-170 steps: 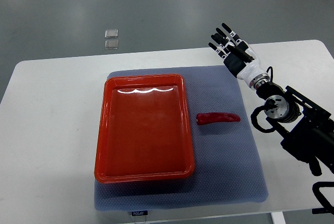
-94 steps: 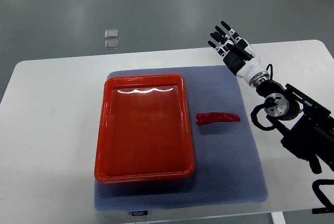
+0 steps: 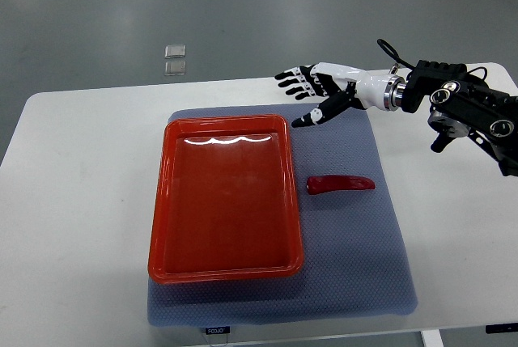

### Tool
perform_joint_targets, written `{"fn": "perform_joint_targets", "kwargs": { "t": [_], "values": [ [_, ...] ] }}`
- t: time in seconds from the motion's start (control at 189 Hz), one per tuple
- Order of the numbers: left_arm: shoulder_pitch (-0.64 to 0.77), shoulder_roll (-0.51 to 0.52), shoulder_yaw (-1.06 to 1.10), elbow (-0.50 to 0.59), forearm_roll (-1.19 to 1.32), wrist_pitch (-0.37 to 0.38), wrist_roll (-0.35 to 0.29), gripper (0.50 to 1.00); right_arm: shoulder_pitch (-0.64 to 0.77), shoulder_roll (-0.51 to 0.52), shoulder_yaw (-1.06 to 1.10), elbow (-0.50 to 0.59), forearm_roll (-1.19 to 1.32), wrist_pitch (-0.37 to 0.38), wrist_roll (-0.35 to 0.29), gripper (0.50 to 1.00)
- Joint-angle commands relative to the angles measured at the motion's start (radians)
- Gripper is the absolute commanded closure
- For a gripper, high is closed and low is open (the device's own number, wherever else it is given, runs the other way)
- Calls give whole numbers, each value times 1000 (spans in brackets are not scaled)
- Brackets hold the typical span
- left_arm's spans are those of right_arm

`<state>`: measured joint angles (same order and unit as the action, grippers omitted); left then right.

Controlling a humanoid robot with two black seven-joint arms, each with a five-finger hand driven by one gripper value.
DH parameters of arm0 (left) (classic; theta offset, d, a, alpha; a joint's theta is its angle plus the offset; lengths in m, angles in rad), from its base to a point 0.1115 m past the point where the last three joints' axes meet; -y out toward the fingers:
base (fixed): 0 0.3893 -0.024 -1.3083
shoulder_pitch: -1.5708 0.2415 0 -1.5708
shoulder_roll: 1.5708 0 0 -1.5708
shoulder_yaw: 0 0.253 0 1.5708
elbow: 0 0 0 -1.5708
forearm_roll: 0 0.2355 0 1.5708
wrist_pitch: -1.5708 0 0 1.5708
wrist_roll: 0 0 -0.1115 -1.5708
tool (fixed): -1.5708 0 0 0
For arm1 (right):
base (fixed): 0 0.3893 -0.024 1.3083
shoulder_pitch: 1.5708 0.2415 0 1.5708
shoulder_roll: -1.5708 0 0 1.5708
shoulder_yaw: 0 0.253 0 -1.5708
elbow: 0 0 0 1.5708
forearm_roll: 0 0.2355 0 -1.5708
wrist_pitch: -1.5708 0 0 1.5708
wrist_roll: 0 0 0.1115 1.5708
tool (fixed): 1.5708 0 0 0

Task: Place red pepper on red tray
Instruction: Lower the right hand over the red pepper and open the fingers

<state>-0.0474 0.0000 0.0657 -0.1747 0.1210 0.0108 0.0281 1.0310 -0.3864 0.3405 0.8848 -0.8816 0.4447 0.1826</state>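
Your right hand [image 3: 317,92] hovers with fingers spread and empty, the red pepper [image 3: 340,184] lying ungrasped on the mat below it, just right of the empty red tray [image 3: 225,197]; everything remains to do.

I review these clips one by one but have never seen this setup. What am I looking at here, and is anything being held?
One camera looks steeply down from the robot's own side onto a white table. The black and white arm entering from the right is the humanoid robot's right arm; its right hand has its fingers spread and holds nothing. It hovers beyond the far right corner of the red tray, which lies on a grey mat. The red pepper lies on the mat just right of the tray, untouched. No left arm shows.
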Motion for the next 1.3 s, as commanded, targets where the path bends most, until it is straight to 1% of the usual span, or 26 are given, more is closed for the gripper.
{"fn": "perform_joint_targets", "kwargs": {
  "t": [0.0,0.09,0.185,0.19,0.254,0.365,0.444,0.45,0.54,0.677,0.852,0.857,0.862,0.921,0.974,0.979,1.296],
  "values": [
    [0,0,0,-2,0,0,1,500,87,-75,-127,124,-146,43,-9,587],
    [0,0,0,0,0,0,1,500,124,-97,-192,158,-171,45,-51,587],
    [0,0,-1,0,0,0,0,500,124,-101,-192,164,-161,55,-54,589],
    [0,0,-1,0,0,0,0,500,110,-101,-183,177,-113,63,-52,589],
    [0,0,-1,0,0,0,1,500,67,-100,-169,184,-33,63,-52,589],
    [0,0,-1,-2,2,0,0,500,6,-94,-141,189,-19,42,-54,589],
    [0,0,-1,-2,2,-2,1,500,-2,-94,-141,189,-19,35,-55,589],
    [0,0,-1,-2,2,-2,1,500,-17,-100,-141,192,-20,20,-60,589],
    [0,0,-1,0,0,-2,0,500,-23,-115,-152,206,-19,6,-68,593],
    [0,0,0,0,0,0,1,500,-48,-135,-159,218,-22,-54,-81,595],
    [0,0,0,0,0,0,0,500,-78,-146,-159,218,-31,-78,-80,609],
    [0,0,-1,0,0,0,0,500,-91,-146,-159,218,-45,-99,-78,617],
    [0,0,-1,0,0,0,0,500,-94,-146,-159,218,-48,-104,-78,619],
    [0,0,-1,1,0,0,0,500,-98,-146,-159,218,-66,-124,-77,628],
    [0,0,-1,1,0,0,0,500,-98,-146,-159,218,-66,-124,-77,628],
    [0,0,-1,3,0,0,1,500,-101,-146,-159,220,-79,-139,-77,632],
    [0,0,-1,7,0,0,0,500,-135,-144,-161,218,-154,-199,-74,668]
  ]
}}
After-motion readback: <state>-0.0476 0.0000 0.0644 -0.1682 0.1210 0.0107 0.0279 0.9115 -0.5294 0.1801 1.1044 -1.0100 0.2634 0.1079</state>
